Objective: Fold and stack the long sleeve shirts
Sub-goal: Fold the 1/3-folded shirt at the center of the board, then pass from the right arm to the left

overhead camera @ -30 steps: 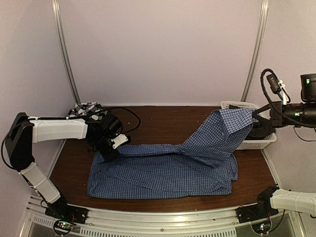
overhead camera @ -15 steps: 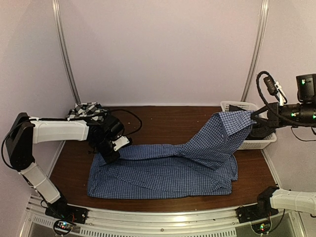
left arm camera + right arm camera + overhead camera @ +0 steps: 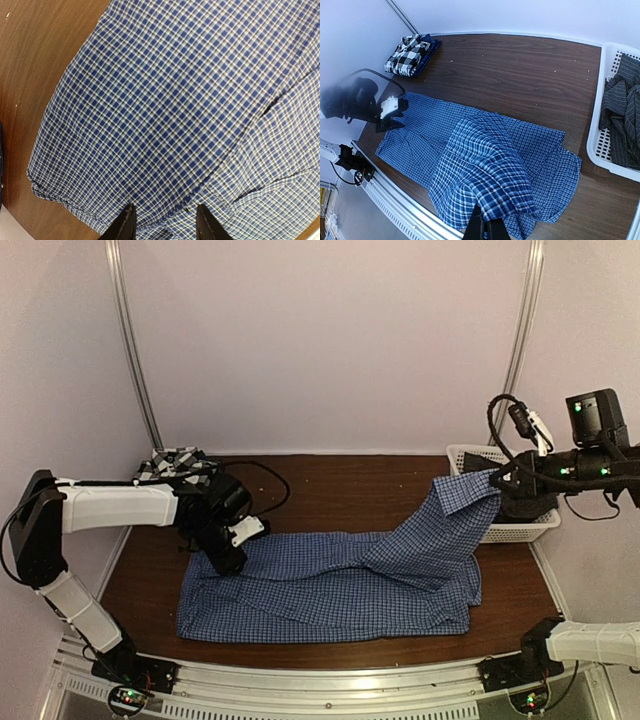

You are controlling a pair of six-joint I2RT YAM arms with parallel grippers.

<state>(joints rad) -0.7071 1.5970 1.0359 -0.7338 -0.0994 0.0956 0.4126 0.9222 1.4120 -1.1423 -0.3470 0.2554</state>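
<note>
From the overhead camera I can't make out the fingers of the right gripper (image 3: 497, 480); the cloth bunches over them. On its wrist camera only the tips show, cut off at the bottom edge and pressed together on a fold of the blue checked shirt (image 3: 330, 585). The left gripper (image 3: 165, 222) shows just two dark tips, standing apart over the shirt's hem. I can't tell whether they touch the cloth. A dark striped shirt (image 3: 622, 115) lies in the white basket (image 3: 525, 530), partly out of frame.

Since a second ago the right gripper has moved its raised corner of the shirt only a little, and the cloth still hangs across the basket's front. The left arm has barely shifted.

The shirt lies spread on the table (image 3: 340, 490) from beside the basket across to the far-from-basket end, where the left gripper sits at its edge. The plaid shirt (image 3: 175, 462) lies beyond that end.
</note>
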